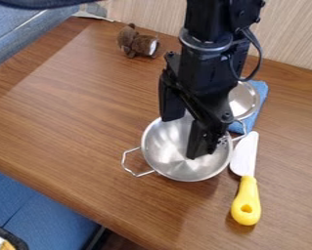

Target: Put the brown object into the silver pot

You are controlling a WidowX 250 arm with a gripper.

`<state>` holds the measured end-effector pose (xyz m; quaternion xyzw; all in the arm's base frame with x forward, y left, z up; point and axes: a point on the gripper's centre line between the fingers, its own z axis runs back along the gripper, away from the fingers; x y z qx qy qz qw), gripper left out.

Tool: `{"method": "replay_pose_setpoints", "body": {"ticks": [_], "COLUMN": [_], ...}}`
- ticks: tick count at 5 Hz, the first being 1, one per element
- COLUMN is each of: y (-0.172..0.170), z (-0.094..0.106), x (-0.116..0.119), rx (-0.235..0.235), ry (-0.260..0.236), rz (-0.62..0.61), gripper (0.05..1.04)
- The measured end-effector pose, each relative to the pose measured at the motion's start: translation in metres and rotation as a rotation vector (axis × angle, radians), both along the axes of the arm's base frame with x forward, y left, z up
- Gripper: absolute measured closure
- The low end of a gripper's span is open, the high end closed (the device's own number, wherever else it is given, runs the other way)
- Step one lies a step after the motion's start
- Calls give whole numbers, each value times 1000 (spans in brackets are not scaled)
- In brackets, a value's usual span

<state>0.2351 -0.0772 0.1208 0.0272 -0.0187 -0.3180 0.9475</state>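
Observation:
The black gripper (185, 128) hangs over the silver pot, its two fingers spread wide apart with nothing seen between them. Beneath it, the silver pot (163, 150) stands upright on the wooden table, with a wire handle on either side; part of its inside is hidden behind the gripper. The brown object (137, 42), a small plush toy with a pale patch at one end, lies near the table's back edge, up and to the left of the gripper and well apart from the pot.
Right of the pot lies a spatula-like knife (246, 199) with a white blade and yellow handle. Behind the arm, a smaller metal bowl or lid (244, 101) rests on a folded blue cloth (260, 88). A pale wall (292, 34) borders the wooden table (66, 117) at the back.

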Motion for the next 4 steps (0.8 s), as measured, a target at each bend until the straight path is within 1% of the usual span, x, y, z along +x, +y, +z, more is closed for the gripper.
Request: {"method": "replay_pose_setpoints", "body": {"ticks": [1, 2, 3, 4], "y": [0, 4, 13, 24], "z": [-5, 1, 4, 15], "x": [-1, 6, 21, 42], "rx": [8, 34, 44, 45], "ry": [18, -10, -24, -58], "rz": [1, 2, 23, 67], "gripper": [83, 83, 83, 83]}}
